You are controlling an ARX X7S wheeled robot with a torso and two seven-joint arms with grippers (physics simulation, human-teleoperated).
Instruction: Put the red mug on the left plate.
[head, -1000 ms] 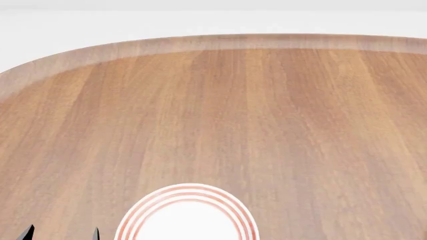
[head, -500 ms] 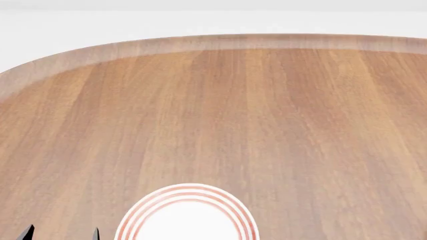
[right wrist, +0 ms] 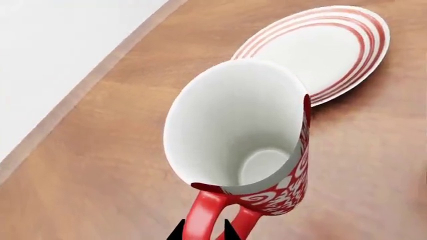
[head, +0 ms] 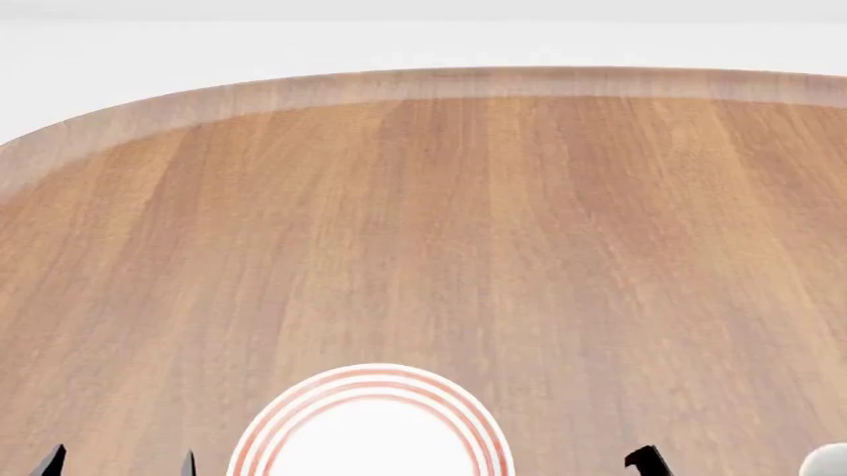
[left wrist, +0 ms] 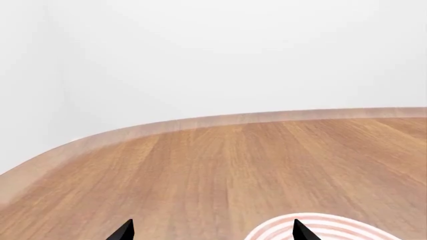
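Most of the frame is just the wooden bench [head: 437, 228], its rounded far edge curving across the top. A white plate with red rings [head: 371, 426] sits at the bottom center, cut off. Two dark tips of the left hand [head: 119, 463] poke in at lower left, apart. Lower right corner: a small black bit [head: 648, 459] and a pale grey bit [head: 827, 461], can't tell what.

One red mug [right wrist: 257, 150] shows, seen only in the right wrist view, and one ringed plate [right wrist: 320, 47] lies beside it there. The head view also holds one ringed plate [head: 371, 426], on one wooden counter [head: 463, 228]; whether the two views show the same plate cannot be told. Two hands appear: left hand [left wrist: 210, 231] and right hand [right wrist: 202, 232], each showing two dark fingertips
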